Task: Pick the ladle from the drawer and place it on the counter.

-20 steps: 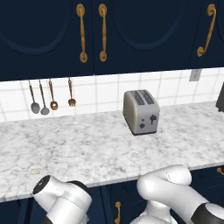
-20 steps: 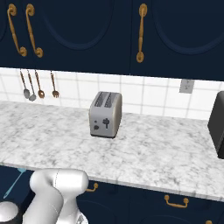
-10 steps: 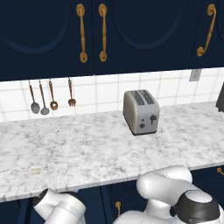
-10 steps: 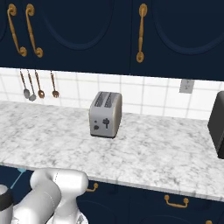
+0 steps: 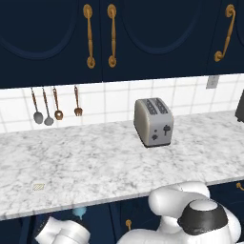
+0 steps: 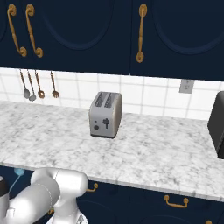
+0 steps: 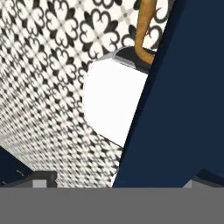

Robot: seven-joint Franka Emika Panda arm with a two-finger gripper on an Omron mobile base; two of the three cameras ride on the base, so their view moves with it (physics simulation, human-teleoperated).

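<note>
While the arm is being lowered below the table [image 5: 95, 167] edge, the ladle [image 5: 79, 211] is being glimpsed just under that edge by the drawer, and the fingers' spread cannot be told, so grasping is being judged unconfirmed.

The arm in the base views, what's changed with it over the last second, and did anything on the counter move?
The arm swung lower below the counter edge, and a light-blue ladle bowl now peeks out beside it, also seen at. The toaster and hanging utensils stayed put.
</note>
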